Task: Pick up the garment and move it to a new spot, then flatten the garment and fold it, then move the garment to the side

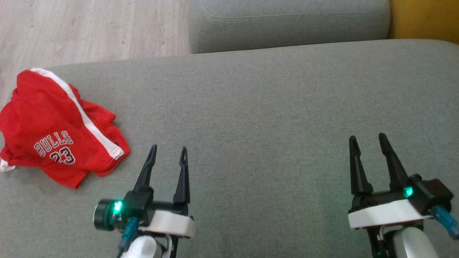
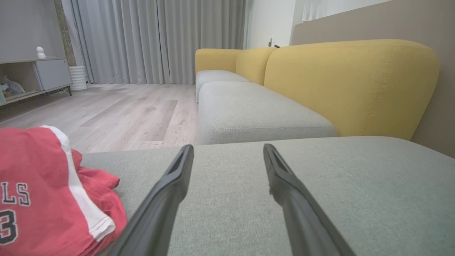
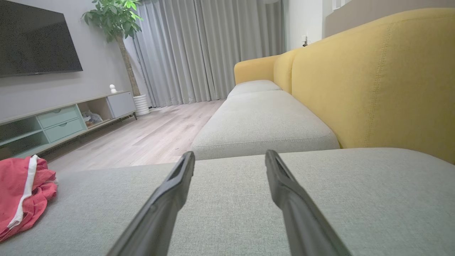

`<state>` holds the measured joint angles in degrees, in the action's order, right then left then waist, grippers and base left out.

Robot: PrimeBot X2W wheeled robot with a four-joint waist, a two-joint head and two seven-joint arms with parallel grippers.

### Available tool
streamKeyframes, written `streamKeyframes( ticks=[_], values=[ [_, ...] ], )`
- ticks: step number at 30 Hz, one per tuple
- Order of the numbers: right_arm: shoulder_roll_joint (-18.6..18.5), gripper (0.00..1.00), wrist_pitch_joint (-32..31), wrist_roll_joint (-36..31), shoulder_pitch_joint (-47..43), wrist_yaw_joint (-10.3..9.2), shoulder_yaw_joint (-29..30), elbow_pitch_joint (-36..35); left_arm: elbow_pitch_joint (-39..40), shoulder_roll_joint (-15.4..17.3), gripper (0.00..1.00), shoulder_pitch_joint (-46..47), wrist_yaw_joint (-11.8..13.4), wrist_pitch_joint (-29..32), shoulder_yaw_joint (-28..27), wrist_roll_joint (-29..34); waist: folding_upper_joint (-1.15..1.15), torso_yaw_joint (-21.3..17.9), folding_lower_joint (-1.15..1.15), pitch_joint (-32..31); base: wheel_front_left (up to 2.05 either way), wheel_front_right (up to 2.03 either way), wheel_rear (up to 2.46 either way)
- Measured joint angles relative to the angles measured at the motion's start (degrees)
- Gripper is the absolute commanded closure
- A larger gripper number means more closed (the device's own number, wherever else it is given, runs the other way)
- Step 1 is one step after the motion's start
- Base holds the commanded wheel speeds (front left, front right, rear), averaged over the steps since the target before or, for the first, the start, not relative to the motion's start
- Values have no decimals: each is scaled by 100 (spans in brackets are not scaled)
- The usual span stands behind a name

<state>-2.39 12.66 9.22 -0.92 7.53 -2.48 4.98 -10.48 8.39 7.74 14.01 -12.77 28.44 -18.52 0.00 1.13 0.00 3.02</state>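
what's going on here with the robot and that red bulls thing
Nothing is being handled right now. A red garment printed BULLS 23 lies bunched at the left edge of the grey sofa cushion. The robot's left hand and right hand hover open and empty over the cushion, the left one nearer the garment but not touching.

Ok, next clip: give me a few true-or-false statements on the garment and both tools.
1. The red garment lies on the gray cushion, toward its left edge. True.
2. The left tool is shut on the garment. False: it is open, beside the garment, holding nothing.
3. The right tool is open and empty. True.
4. The garment's print reads LAKERS 8. False: it reads BULLS 23.
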Motion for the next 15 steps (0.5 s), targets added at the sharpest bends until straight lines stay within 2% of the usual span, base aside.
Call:
streamKeyframes(
  ticks=[6,15],
  values=[
    [0,0,62,87,-4,0,-75,261,-218,-154,0,-193,-285,-62,-255,143,0,-6,0,-12,0,0,0],
    [0,0,156,138,-39,0,-220,569,-361,-381,0,-253,-576,-168,-605,711,0,-23,-1,-29,0,0,0]
  ],
)
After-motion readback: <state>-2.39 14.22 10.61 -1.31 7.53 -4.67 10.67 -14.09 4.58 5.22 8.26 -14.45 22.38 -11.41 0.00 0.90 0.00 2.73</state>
